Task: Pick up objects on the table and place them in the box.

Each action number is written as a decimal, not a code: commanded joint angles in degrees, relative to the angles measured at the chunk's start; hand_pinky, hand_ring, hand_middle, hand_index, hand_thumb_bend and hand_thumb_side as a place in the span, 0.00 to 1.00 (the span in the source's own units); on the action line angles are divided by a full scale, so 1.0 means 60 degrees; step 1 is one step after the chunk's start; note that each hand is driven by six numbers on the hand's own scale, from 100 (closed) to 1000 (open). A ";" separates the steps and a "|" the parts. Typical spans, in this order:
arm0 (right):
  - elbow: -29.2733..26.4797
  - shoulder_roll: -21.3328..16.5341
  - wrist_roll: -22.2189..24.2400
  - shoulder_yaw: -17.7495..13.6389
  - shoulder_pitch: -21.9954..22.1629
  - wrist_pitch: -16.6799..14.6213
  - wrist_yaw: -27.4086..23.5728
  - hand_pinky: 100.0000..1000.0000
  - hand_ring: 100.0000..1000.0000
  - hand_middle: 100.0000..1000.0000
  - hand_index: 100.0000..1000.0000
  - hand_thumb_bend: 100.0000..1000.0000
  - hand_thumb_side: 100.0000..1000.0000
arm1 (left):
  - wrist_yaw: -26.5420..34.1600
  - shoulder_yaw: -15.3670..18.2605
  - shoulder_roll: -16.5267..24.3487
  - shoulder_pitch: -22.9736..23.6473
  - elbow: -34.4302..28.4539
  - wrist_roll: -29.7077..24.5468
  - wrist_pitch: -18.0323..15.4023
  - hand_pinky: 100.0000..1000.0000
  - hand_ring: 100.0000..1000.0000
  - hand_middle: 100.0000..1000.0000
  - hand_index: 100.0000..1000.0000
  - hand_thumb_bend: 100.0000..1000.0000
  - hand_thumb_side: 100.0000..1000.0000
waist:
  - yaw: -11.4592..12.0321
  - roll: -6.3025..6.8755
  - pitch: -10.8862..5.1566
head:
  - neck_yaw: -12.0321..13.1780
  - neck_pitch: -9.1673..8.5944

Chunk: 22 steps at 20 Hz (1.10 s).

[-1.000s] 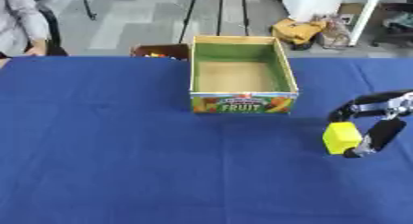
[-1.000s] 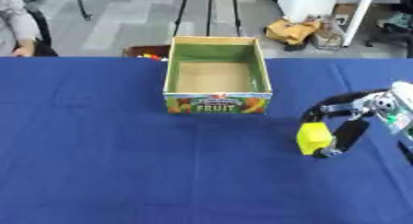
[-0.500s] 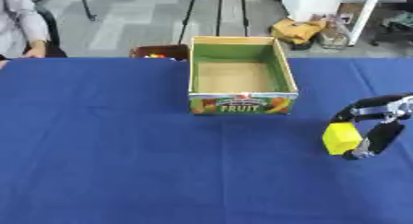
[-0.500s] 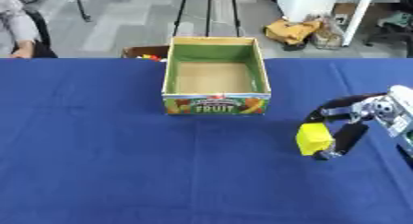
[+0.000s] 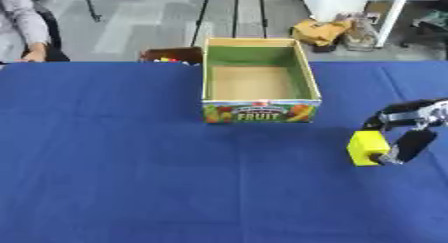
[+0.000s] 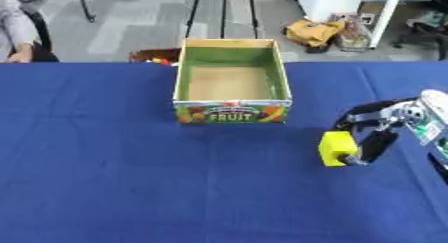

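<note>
A: Black right hand (image 6: 378, 132) with slim dark fingers (image 6: 374, 145), rounded at the tips.
B: Pale silver-grey at the knuckle and wrist section (image 6: 411, 114), small dark spots there, too blurred to tell screws from holes.
A: White casing panel behind the wrist (image 6: 434, 101), with a faint greenish mark. Glossy black link below.
B: Only that one arm in view.

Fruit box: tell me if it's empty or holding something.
Empty. The fruit box shows only bare cardboard floor; the yellow block remains outside, by the right hand.
</note>
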 commanded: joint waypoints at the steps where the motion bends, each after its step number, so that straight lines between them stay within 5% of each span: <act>1: 0.0014 -0.0192 -0.0185 -0.0113 -0.0226 -0.0001 0.0123 0.85 0.83 0.67 0.79 0.18 0.24 | 0.0001 -0.0017 0.0070 -0.0132 -0.0175 -0.0041 -0.0004 0.57 0.66 0.83 0.99 0.16 1.00 | 0.0006 0.0017 -0.0138 | -0.0046 -0.0130; 7: 0.0133 -0.0101 -0.0293 -0.0013 -0.0255 -0.0072 0.0184 0.85 0.83 0.63 0.77 0.21 0.23 | 0.0010 -0.0019 0.0066 -0.0135 -0.0175 -0.0037 -0.0006 0.57 0.66 0.83 0.99 0.16 1.00 | 0.0024 0.0028 -0.0142 | -0.0061 -0.0136; 13: 0.0204 -0.0041 -0.0542 -0.0009 -0.0313 -0.0092 0.0193 0.82 0.78 0.50 0.65 0.23 0.27 | 0.0025 -0.0017 0.0070 -0.0134 -0.0175 -0.0030 0.0004 0.57 0.66 0.83 0.99 0.15 1.00 | 0.0018 0.0031 -0.0152 | -0.0066 -0.0143; 22: 0.0141 -0.0062 -0.1218 -0.0082 -0.0351 -0.0002 0.0244 0.80 0.73 0.39 0.53 0.15 0.30 | 0.0036 -0.0018 0.0083 -0.0141 -0.0175 -0.0034 0.0035 0.57 0.66 0.83 0.99 0.14 1.00 | -0.0008 0.0010 -0.0168 | -0.0067 -0.0165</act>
